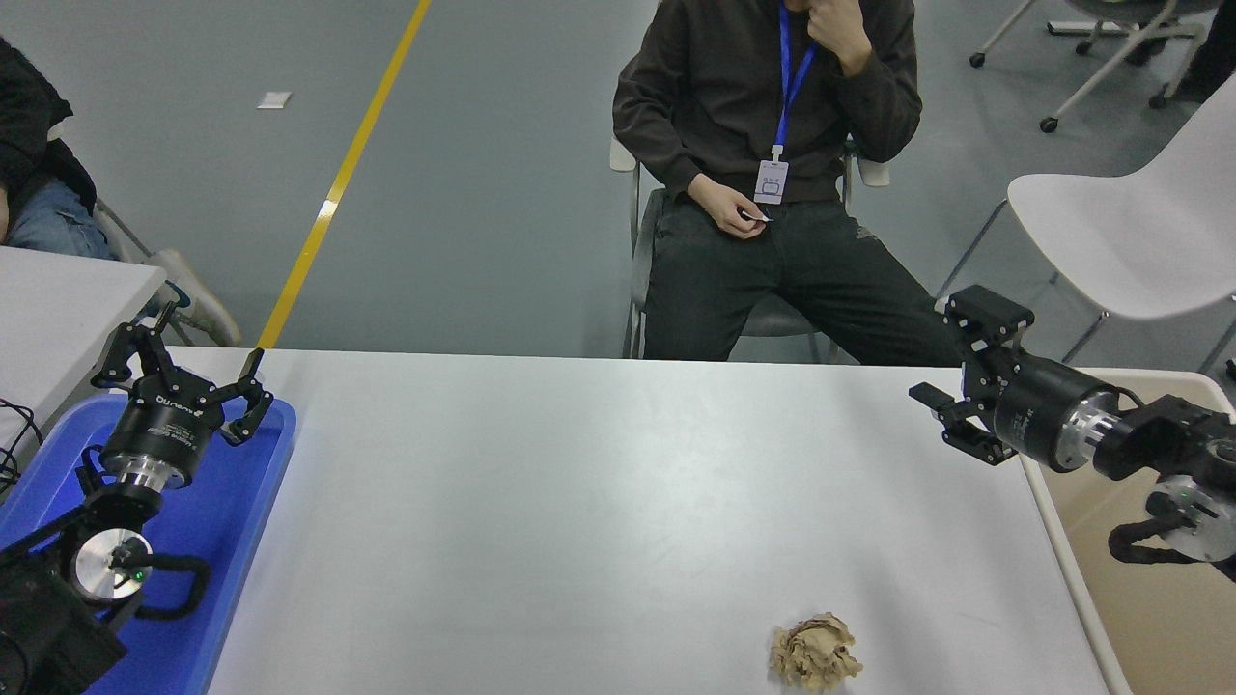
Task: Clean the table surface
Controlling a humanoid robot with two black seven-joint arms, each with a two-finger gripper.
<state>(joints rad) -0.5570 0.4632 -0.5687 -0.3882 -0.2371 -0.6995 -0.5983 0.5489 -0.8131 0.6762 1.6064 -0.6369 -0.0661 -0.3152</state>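
The large white table surface [579, 502] fills the lower half of the head view. A crumpled ball of brown paper [814, 653] lies on it near the front edge, right of the middle. My right gripper [941, 357] is open and empty above the table's far right edge, pointing left, well behind and to the right of the paper. My left gripper [183, 359] is open and empty, parked at the lower left over the blue tray [241, 521].
A beige bin [1159, 598] stands against the table's right edge, under my right arm. A person sits on a chair [753, 164] at the far side. A white chair [1130, 232] stands at the back right. A corner of another white table [58, 309] shows at the left.
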